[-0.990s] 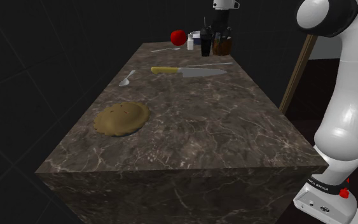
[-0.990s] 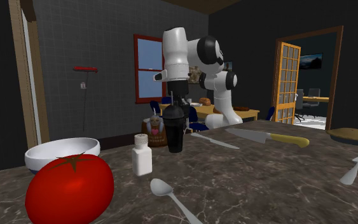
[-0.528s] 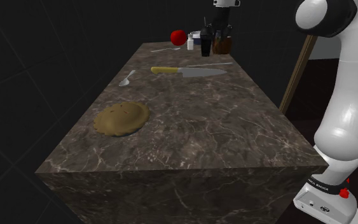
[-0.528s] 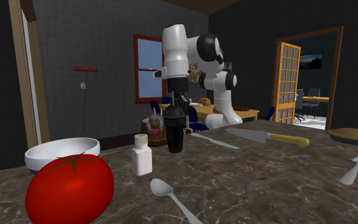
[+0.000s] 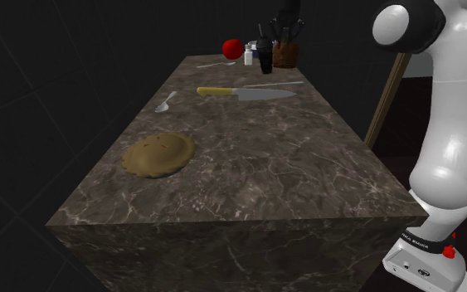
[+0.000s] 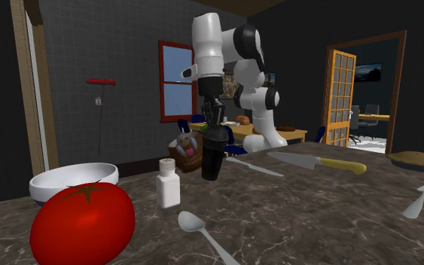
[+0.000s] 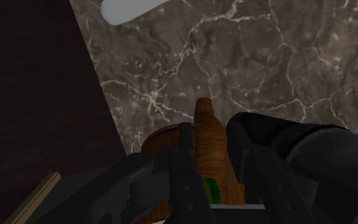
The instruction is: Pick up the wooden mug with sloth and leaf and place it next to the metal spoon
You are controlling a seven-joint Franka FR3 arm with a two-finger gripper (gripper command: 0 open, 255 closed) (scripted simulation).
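The brown mug with a sloth picture [image 6: 188, 150] hangs tilted just above the far end of the marble counter [image 5: 248, 158], beside a black cup [image 6: 211, 159]. My gripper [image 6: 215, 123] is shut on it from above. In the wrist view the black fingers [image 7: 185, 147] clasp the mug's upright wooden handle [image 7: 205, 125], and the gripper [image 7: 208, 139] is over the counter's edge. From the shoulder view, gripper [image 5: 287, 33] and mug [image 5: 285, 55] are at the far end. One metal spoon [image 5: 166, 103] lies mid-counter near the shoulder view's left edge; another spoon [image 6: 201, 229] lies by the tomato.
A red tomato [image 6: 82, 222], a white shaker [image 6: 169, 183] and a white bowl [image 6: 73, 181] crowd the far end with the black cup [image 5: 266, 58]. A yellow-handled knife [image 5: 244, 92] lies across the middle. A pie [image 5: 158, 154] sits nearer the stand.
The arm has risen, lifting the mug off the counter. The mug now hangs tilted and a little closer to the black cup.
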